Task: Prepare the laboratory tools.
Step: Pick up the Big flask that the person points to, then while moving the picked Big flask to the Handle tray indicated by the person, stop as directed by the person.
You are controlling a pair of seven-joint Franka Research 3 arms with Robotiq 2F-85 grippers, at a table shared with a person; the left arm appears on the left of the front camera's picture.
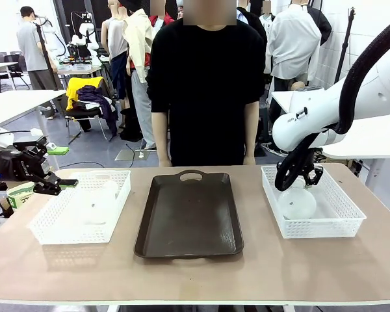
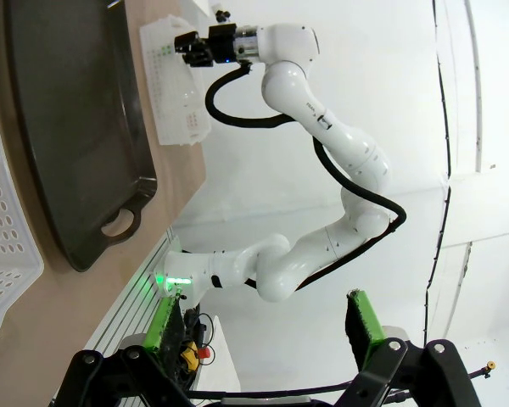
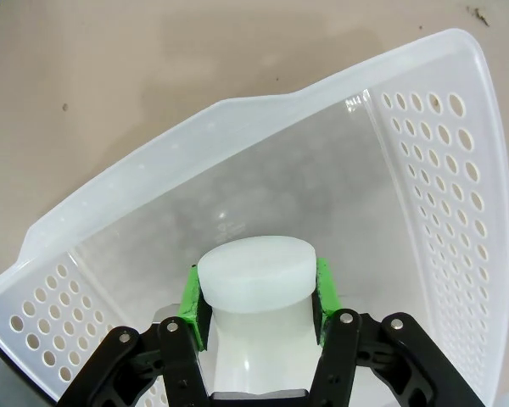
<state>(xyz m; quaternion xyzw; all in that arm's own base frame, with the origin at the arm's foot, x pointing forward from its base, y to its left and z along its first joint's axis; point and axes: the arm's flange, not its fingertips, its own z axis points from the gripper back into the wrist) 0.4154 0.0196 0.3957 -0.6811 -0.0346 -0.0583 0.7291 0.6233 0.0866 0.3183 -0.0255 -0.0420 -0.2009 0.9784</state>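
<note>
Surface, frame right: right hand grips the lying flask by its neck in the basket; tray lies left.

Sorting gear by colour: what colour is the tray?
Dark brown; the tray shows best in the front view.

A pale wooden counter fronts a bright, evenly lit room with a grey floor. White tables stand at the left, beside a chair draped with yellow and dark clothing.
</note>
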